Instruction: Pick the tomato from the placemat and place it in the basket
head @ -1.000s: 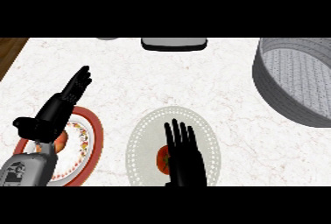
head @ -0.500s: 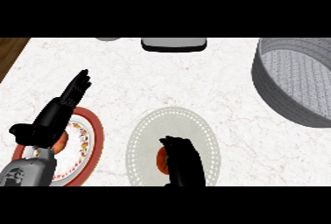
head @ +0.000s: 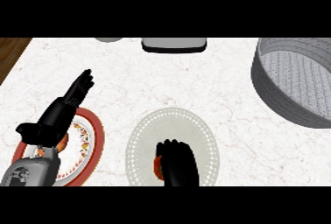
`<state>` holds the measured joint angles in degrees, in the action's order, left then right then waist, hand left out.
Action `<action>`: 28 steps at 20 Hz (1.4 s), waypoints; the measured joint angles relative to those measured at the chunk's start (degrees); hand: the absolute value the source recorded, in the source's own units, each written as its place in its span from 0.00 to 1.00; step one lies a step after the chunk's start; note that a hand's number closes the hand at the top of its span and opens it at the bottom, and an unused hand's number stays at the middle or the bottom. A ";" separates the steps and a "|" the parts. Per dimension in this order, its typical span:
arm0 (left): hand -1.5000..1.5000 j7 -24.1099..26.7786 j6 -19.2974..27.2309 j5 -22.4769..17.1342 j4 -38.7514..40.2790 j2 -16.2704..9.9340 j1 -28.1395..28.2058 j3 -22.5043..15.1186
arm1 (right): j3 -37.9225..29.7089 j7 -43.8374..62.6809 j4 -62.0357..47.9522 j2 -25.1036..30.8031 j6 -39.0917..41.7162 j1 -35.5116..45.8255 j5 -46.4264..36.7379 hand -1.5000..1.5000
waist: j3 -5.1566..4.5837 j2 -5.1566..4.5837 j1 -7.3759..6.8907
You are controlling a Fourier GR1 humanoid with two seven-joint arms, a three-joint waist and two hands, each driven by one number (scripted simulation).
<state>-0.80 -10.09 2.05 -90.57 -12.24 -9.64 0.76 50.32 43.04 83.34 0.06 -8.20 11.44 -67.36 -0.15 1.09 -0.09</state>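
A round pale placemat with a dotted rim lies on the marble counter at lower centre. The red tomato sits on its near part and shows only as a sliver at the left of my right hand. That hand covers the tomato with its fingers curled down round it. The grey basket stands at the right edge, well away from the hand. My left hand rests open at the left, fingers straight and pointing away, above a red-rimmed plate.
A dark tray-like object sits at the counter's far edge, with a grey rounded thing to its left. The wooden floor shows past the counter's left edge.
My right hand's fingers went from straight over the placemat to curled down over the tomato. The left hand drifted slightly.
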 measured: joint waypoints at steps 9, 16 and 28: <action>0.50 0.45 -0.02 0.66 0.32 0.37 -0.26 0.23 | -10.28 4.64 -3.44 0.19 1.88 4.88 1.48 1.00 | 0.09 -0.72 -0.03; 0.50 -0.24 -0.87 0.19 -0.89 0.08 -0.45 0.16 | -29.80 9.49 -13.02 0.09 -0.11 17.47 9.34 1.00 | 0.18 -1.41 -1.10; 0.50 -0.04 -1.13 0.30 0.12 0.03 -0.12 0.89 | -33.96 13.08 -3.08 0.05 -15.41 29.30 7.58 1.00 | 0.14 -0.90 -0.08</action>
<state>-0.84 -11.22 2.34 -90.44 -12.21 -9.76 1.65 16.36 56.12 80.26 0.11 -23.61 40.74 -59.78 -0.01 0.19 -0.17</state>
